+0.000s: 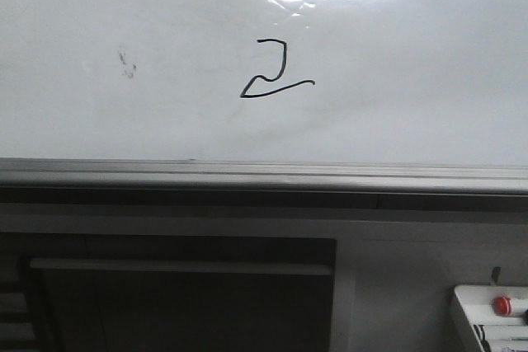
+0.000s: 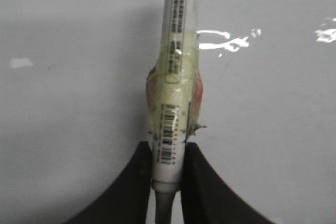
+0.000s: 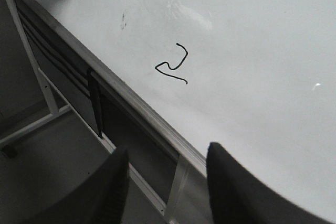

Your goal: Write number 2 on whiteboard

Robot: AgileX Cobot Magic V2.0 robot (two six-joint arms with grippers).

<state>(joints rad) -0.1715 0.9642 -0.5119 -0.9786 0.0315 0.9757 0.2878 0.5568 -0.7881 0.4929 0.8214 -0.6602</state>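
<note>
Small thin black angular number 2 (image 1: 276, 72), hand-drawn with a long wavy base stroke, set near the middle of the large glossy white whiteboard (image 1: 412, 80), above its grey metal bottom rail, below a bright rectangular glare, right of a faint dark smudge.
</note>
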